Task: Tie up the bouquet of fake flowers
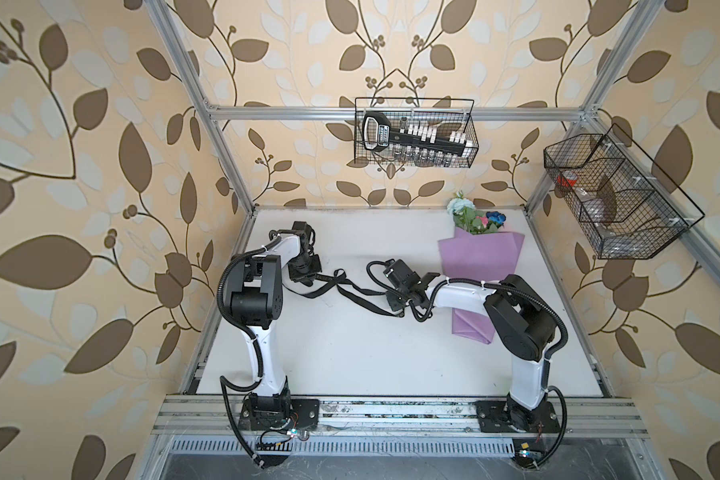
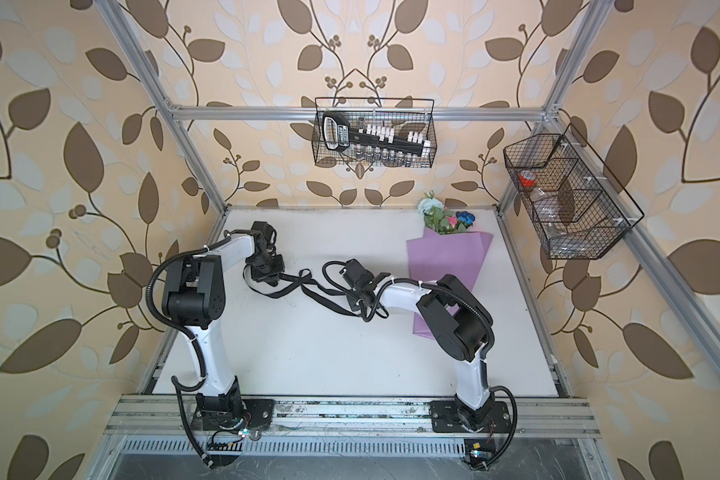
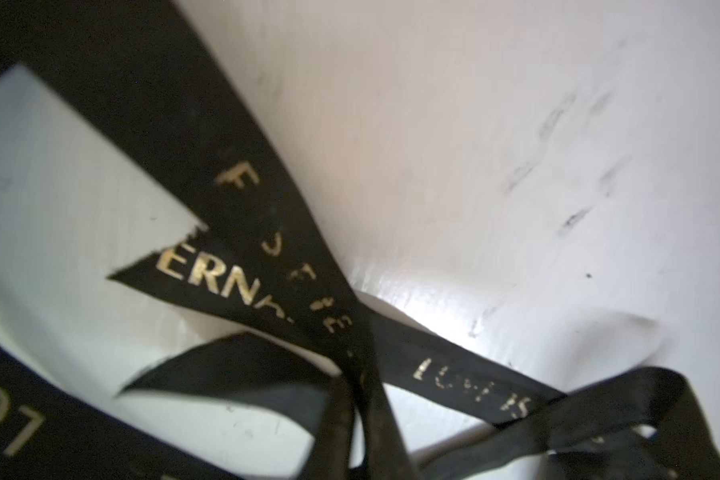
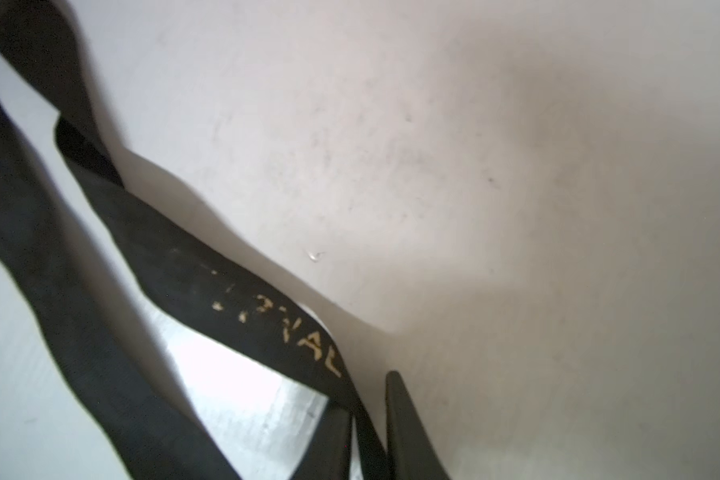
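Bouquet of fake flowers: lies flat on the white table, in the far-right quarter, at about 1 o'clock from table centre.

- Look, near end first: narrow folded foot of lilac wrapping paper, widening into a broad creased collar with pointed corners. Green leaves show above the collar, then a pink bloom, a dark blue bloom and, farthest, a pale blue-white bloom.
- The right arm crosses over the lower wrap and hides a band of it.
- Long axis runs roughly 6 to 12 o'clock, foot toward 6, blooms toward 12.

Room and edges, near to far:
- Near half of the table is bare from the arm bases up to mid-table.
- Mid-table: a black ribbon with gold lettering is looped and twisted between the two end effectors, at the bouquet's 9 o'clock.
- Left end effector: closed. The ribbon strands converge on it in the left wrist view, so it appears pinched on the ribbon.
- Right end effector: jaws narrow, with one ribbon strand running between them in the right wrist view.
- The wrap's 3 o'clock corner sits near the right table edge. Bare table lies on its 9 o'clock side.
- The pale bloom reaches the far table edge at the wall.
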`<state>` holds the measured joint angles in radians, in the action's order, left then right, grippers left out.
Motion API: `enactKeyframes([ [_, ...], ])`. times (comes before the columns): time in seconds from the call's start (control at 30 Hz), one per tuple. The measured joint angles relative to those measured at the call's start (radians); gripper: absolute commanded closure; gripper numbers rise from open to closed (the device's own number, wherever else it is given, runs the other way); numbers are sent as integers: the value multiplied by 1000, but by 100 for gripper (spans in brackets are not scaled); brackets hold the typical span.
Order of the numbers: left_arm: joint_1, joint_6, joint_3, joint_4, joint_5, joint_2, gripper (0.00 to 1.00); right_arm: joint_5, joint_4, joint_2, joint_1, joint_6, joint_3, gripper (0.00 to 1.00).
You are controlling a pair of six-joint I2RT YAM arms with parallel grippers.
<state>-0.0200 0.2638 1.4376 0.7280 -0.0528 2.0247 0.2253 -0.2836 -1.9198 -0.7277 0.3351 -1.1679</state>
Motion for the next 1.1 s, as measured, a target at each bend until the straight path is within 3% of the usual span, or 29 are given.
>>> enactKeyframes([
  [0.1, 2, 13, -10, -7, 42, -11, 100, 23, -10, 79, 32, 30, 74, 98],
  [0.3, 45, 63, -60, -26, 111, -170, 100, 47, -21, 275, 164, 95, 220, 100],
  [0.33, 68, 76, -61, -29, 118, -215, 100, 53, -26, 312, 183, 104, 241, 96],
  [0.5, 217, 122, -56, -66, 184, -410, 100, 71, -63, 455, 237, 141, 288, 95],
  [0.67, 348, 135, -6, -58, 307, -510, 100, 116, -94, 578, 252, 156, 291, 92],
  [1.0, 362, 54, 216, -39, 529, -584, 100, 190, -181, 690, 253, 168, 243, 91],
  [1.1, 362, 30, 267, -41, 576, -575, 100, 207, -209, 776, 253, 182, 232, 87],
])
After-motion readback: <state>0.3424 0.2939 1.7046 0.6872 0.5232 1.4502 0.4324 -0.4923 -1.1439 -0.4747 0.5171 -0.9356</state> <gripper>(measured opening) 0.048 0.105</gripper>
